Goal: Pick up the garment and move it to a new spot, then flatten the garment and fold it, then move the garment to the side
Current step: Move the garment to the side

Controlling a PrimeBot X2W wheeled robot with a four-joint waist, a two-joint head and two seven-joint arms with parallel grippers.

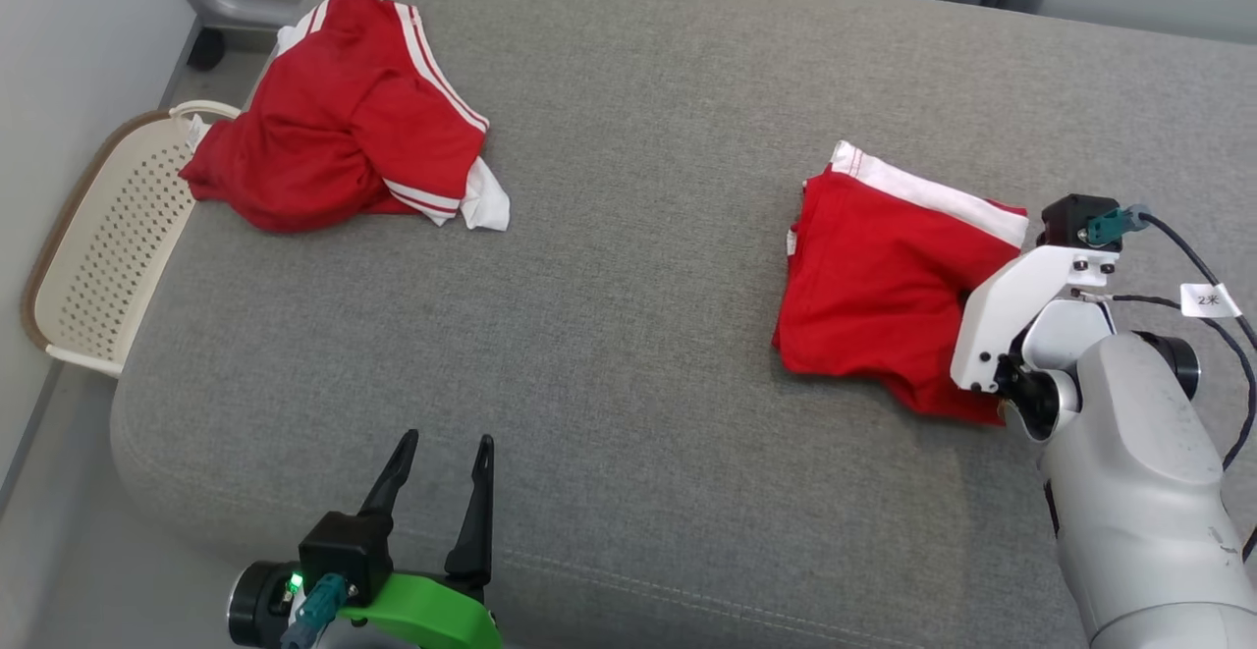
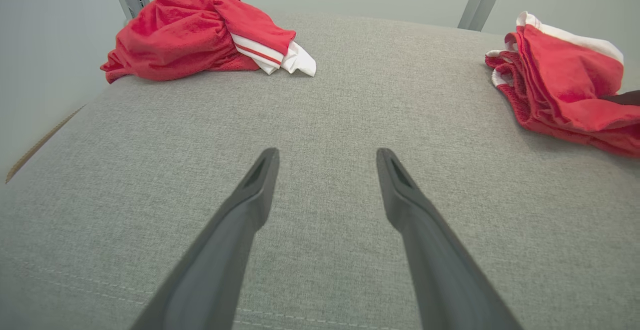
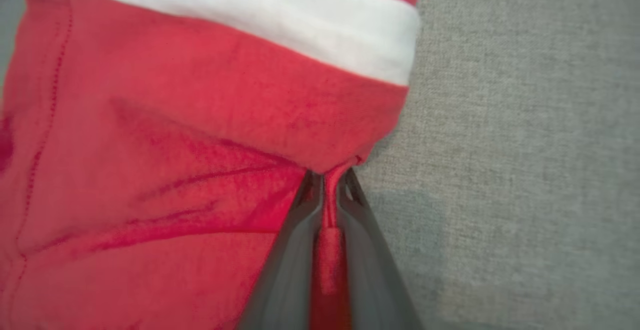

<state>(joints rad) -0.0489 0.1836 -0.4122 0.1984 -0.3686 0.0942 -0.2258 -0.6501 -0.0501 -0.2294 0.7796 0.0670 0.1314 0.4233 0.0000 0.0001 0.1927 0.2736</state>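
Cushion (image 1: 638,335): grey woven cloth, matt, coarse visible weave, one stitched seam. Folded garment (image 1: 874,286): soft red cloth, matt, fine knit, with a smooth white band. Crumpled garment (image 1: 334,129): red cloth with white stripes (close, smooth texture, clearest in the left wrist view). Basket (image 1: 108,237): cream perforated plastic, faint sheen, brown rim. Left gripper (image 1: 447,443) and right gripper (image 3: 327,175): dark, smooth, matt plastic fingers (image 2: 240,230). Green mount (image 1: 432,610): smooth, semi-glossy plastic. Right forearm (image 1: 1139,462): pale grey shell, satin. Frame tube (image 1: 236,6): grey, smooth, metal by look.

folded garment (image 1: 884,276): red w/ wht band | heaped garment (image 1: 334,129): red, wht stripes | cushion (image 1: 638,335): gry | basket (image 1: 98,237): cream, brn rim
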